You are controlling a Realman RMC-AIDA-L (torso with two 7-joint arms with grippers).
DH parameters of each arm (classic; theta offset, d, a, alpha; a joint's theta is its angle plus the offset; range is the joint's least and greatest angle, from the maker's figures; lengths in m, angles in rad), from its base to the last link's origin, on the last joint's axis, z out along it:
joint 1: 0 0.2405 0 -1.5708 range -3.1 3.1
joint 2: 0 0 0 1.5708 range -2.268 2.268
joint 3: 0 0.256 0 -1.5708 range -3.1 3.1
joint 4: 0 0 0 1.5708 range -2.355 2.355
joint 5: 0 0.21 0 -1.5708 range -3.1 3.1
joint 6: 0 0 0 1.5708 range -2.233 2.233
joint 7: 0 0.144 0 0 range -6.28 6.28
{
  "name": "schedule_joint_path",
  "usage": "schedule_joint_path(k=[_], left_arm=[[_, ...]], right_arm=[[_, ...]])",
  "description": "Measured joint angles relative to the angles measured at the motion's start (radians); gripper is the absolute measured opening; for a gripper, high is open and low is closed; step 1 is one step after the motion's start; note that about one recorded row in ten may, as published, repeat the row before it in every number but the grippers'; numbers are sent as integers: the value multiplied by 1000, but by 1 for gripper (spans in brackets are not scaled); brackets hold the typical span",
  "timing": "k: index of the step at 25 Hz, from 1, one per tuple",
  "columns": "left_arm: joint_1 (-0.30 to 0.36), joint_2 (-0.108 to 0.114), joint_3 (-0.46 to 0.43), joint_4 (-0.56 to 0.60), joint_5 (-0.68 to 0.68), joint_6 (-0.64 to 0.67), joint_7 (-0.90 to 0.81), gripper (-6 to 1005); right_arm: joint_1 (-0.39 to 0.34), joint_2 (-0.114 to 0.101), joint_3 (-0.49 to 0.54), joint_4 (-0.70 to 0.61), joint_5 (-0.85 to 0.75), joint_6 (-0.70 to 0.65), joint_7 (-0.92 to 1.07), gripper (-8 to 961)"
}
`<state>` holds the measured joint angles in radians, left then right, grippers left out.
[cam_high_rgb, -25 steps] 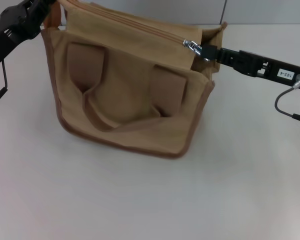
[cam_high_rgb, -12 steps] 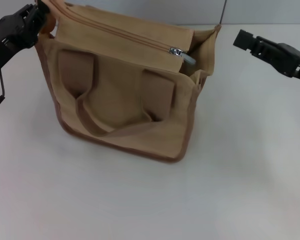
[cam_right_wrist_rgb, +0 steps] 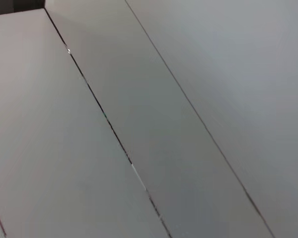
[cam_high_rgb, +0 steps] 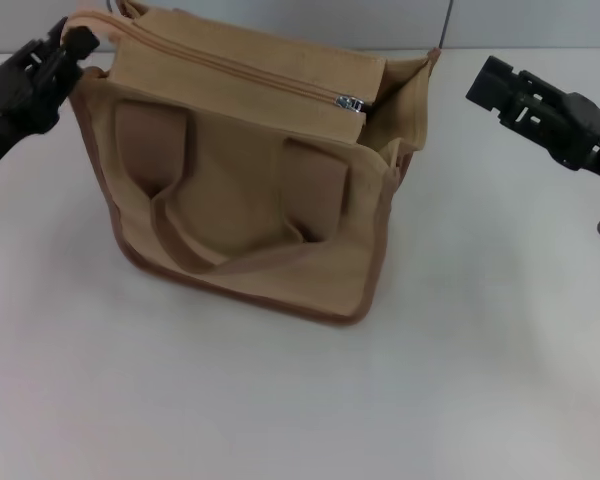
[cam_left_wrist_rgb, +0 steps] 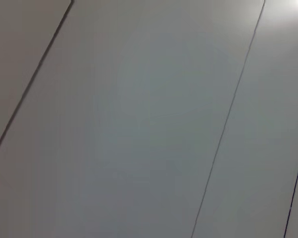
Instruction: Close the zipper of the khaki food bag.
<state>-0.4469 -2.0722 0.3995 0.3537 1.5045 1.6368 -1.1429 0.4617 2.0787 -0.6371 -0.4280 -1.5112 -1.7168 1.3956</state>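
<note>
The khaki food bag (cam_high_rgb: pixel 250 190) stands upright in the middle of the table in the head view, its one wide handle hanging down the front. The zipper (cam_high_rgb: pixel 230 65) runs along its top, and the silver pull tab (cam_high_rgb: pixel 352 103) sits near the bag's right end. A short gap stays open beyond the tab. My left gripper (cam_high_rgb: pixel 72 42) is at the bag's top left corner, against the brown piping. My right gripper (cam_high_rgb: pixel 488 82) is open and empty, hanging in the air well to the right of the bag. Both wrist views show only grey panels.
The pale table (cam_high_rgb: pixel 300 400) spreads bare in front of the bag. A grey wall with a dark seam (cam_high_rgb: pixel 448 20) stands behind it. Grey panels with seams fill the left wrist view (cam_left_wrist_rgb: pixel 228 114) and the right wrist view (cam_right_wrist_rgb: pixel 109 124).
My right gripper let go of the pull tab and drew back to the right and up. The bag's top shifted left and settled. My left gripper moved slightly left and down at the bag's corner.
</note>
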Motion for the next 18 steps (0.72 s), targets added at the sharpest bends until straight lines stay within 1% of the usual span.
schedule_joint_path(k=[1, 2, 3, 5, 7, 8, 11, 12, 13, 14, 15, 16, 17, 18], left_arm=[[11, 0, -2, -2, -5, 11, 13, 129], [48, 1, -5, -2, -33, 63, 50, 130], [48, 1, -5, -2, -33, 63, 50, 131], [87, 2, -5, -2, -65, 111, 85, 132], [131, 1, -5, -6, -100, 148, 122, 207], [161, 1, -5, -12, -121, 166, 153, 244], [207, 3, 0, -24, -135, 199, 210, 356], [232, 7, 23, -23, -117, 229, 246, 403], [232, 7, 23, -23, -117, 229, 246, 450], [243, 11, 46, -13, -92, 243, 260, 498], [247, 13, 63, -1, -69, 252, 265, 545], [253, 16, 87, 17, -37, 263, 270, 592], [259, 21, 135, 60, 38, 292, 275, 778], [259, 21, 135, 60, 38, 292, 275, 778]], right_arm=[[0, 0, 3, 17, 9, 0, -25, 614], [-2, 1, 16, 52, 26, 5, -58, 623], [-2, 1, 16, 52, 26, 5, -58, 632], [-9, 2, 40, 74, 37, 10, -83, 650], [-23, 4, 79, 100, 50, 2, -166, 667], [-23, 4, 79, 100, 50, 2, -166, 676], [-41, 5, 106, 142, 107, -9, -245, 694], [-49, 5, 108, 160, 131, -39, -283, 694], [-49, 5, 108, 160, 131, -39, -283, 694], [-52, 6, 98, 164, 132, -99, -332, 694], [-52, 6, 98, 164, 132, -99, -332, 693], [-51, 6, 83, 163, 124, -135, -363, 693], [-44, 5, 28, 150, 90, -199, -439, 693], [-44, 5, 28, 150, 90, -199, -439, 693]])
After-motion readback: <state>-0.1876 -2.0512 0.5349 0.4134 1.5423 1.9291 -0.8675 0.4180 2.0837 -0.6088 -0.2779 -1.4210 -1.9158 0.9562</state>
